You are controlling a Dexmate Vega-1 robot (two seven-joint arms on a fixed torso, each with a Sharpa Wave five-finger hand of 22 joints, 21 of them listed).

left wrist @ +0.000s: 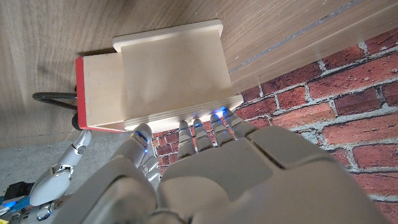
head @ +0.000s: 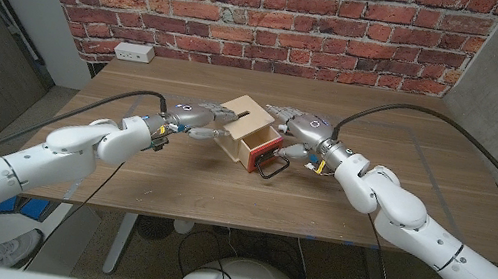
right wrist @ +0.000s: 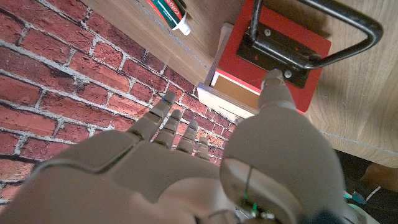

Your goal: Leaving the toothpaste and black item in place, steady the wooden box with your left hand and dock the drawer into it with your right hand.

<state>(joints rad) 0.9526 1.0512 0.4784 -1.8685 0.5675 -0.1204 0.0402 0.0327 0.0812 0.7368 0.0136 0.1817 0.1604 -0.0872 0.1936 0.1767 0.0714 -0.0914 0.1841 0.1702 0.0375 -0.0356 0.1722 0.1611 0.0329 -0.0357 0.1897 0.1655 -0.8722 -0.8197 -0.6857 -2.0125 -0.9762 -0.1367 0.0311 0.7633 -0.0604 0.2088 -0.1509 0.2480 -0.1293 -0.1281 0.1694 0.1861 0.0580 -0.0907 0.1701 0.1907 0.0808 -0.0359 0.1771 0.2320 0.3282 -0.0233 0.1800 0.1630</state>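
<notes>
The pale wooden box (head: pixel 245 122) stands mid-table. Its drawer (head: pixel 262 148), with a red front and a black wire handle (head: pixel 274 168), sticks partly out toward me. My left hand (head: pixel 194 118) reaches the box's left side, and its straightened fingertips (left wrist: pixel 211 120) touch the box (left wrist: pixel 168 65) along one edge. My right hand (head: pixel 300 128) is at the right of the box. Its thumb (right wrist: pixel 274 87) presses on the red drawer front (right wrist: pixel 292 46) just below the handle (right wrist: pixel 339 25), while the other fingers (right wrist: pixel 168 121) reach past the box. A toothpaste tube (right wrist: pixel 169 12) lies on the table right of the box.
The wooden table (head: pixel 414 182) has bare room left and right of the box. Behind it rises a brick wall (head: pixel 270 11) with a white power outlet (head: pixel 134 52). Cables run along both arms.
</notes>
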